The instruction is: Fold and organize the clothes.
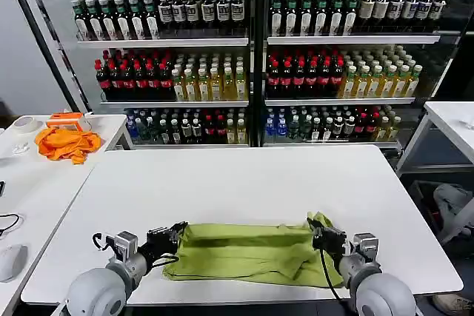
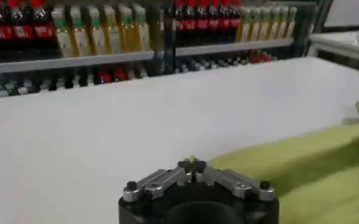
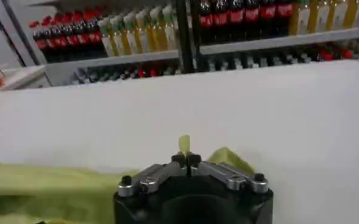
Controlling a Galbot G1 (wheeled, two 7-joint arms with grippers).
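While both hands pinch T-shirt corners, far table bare.

Bare table beyond the T-shirt; bottle shelves farther back.

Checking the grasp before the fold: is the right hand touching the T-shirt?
Touching. In the right wrist view, the right hand is shut on a tuft of the T-shirt poking up between its fingertips.

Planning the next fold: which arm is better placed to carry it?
Neither alone: left end effector and right end effector each pinch an end of the T-shirt, so probably both together.
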